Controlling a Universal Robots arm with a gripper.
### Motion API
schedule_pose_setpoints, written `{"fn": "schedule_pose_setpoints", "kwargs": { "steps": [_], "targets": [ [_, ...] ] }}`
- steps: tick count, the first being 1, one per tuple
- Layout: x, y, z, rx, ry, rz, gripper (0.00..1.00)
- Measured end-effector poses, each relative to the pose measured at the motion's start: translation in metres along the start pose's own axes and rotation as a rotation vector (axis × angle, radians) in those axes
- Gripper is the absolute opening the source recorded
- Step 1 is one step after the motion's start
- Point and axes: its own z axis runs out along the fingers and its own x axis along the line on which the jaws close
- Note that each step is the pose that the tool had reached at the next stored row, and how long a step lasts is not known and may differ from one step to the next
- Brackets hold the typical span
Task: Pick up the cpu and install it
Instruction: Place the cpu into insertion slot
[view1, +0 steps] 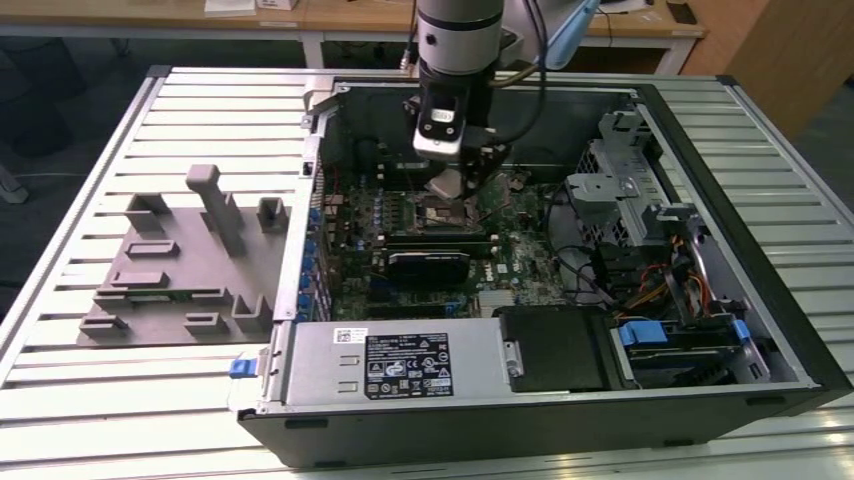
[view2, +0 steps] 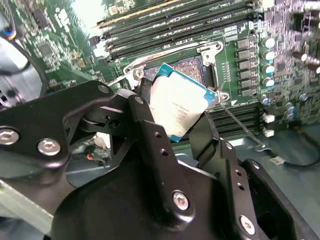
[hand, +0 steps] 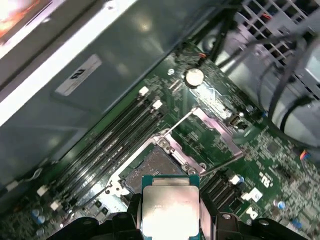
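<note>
The cpu (view2: 177, 105), a flat square chip with a silver top and thin pale edge, is held tilted between my black fingers (view2: 150, 131). My gripper (view1: 450, 182) is shut on the cpu (view1: 447, 184) and hangs inside the open computer case, just above the motherboard socket (view1: 447, 214). In the first wrist view the cpu (hand: 170, 205) sits close over the open socket (hand: 152, 170), whose metal frame (hand: 218, 131) is swung open. In the second wrist view the socket (view2: 196, 67) lies partly hidden behind the chip.
The open computer case (view1: 787, 330) lies on a slatted metal table (view1: 120, 400). Memory slots (hand: 112, 140) run beside the socket. Cables and a drive cage (view1: 627, 200) crowd the exterior view's right. Grey plastic holder blocks (view1: 174, 265) stand on the exterior view's left.
</note>
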Motion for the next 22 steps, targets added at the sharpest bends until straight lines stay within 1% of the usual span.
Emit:
{"fn": "schedule_pose_setpoints", "kwargs": {
  "steps": [22],
  "targets": [
    [0.0000,-0.0001,0.0014,0.0127,-0.0242,0.399,0.54]
  ]
}}
